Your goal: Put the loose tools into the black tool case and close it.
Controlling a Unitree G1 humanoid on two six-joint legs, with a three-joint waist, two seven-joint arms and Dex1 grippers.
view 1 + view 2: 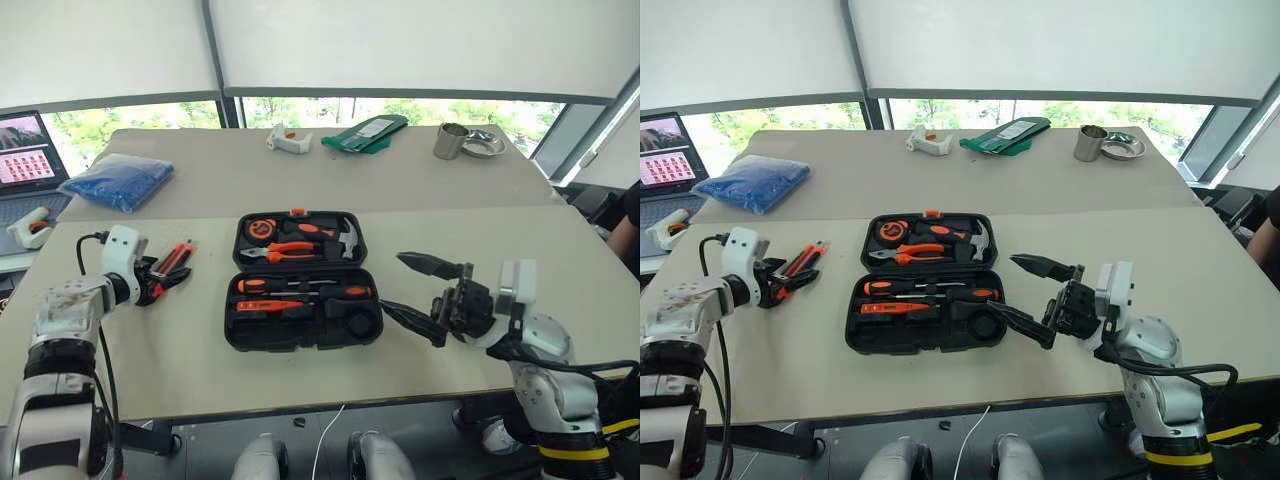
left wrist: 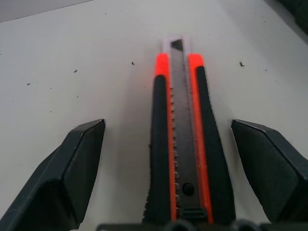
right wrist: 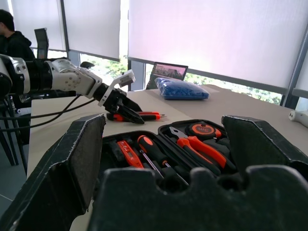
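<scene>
The black tool case lies open in the middle of the near table. Its far half holds a tape measure, pliers and a hammer. Its near half holds orange-and-black screwdrivers. An orange utility knife lies on the table left of the case. My left gripper is open at the knife's near end. In the left wrist view the knife lies between the spread fingers, which do not touch it. My right gripper hovers open just right of the case, pointing left, with nothing in it.
A blue bag and a laptop sit at the far left. On the far table stand a white object, a green packet, a metal cup and a steel bowl. A person is at the right edge.
</scene>
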